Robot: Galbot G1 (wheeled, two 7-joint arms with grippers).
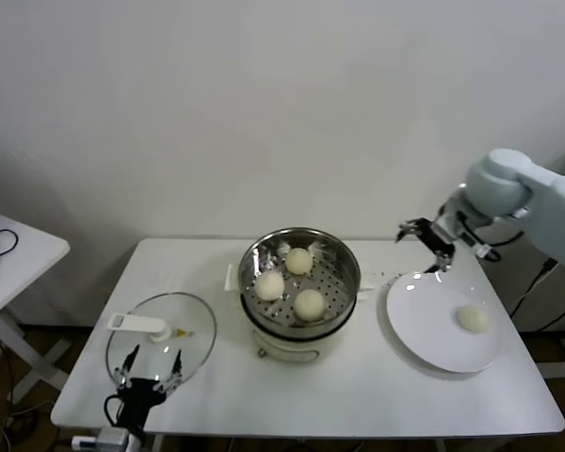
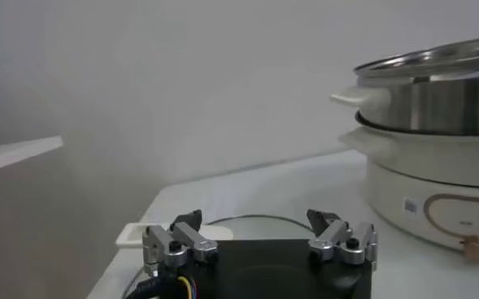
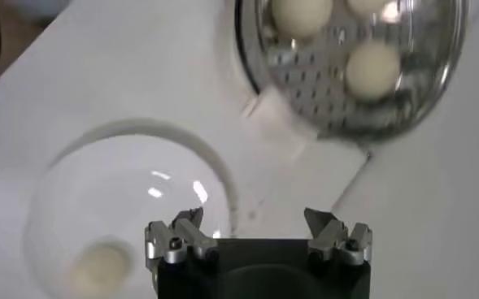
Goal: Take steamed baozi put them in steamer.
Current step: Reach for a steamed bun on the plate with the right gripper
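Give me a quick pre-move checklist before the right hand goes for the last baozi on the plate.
1. Right hand open and empty: ok, its fingers are spread above the far edge of the plate.
2. Last baozi reachable: ok, it lies alone on the plate, nothing over it.
3. Room in the steamer: ok, three baozi inside, with bare floor left.
4. Steamer uncovered: ok, the glass lid lies on the table, left of the steamer.
5. Left hand out of the way: ok, open, at the near left table edge by the lid.
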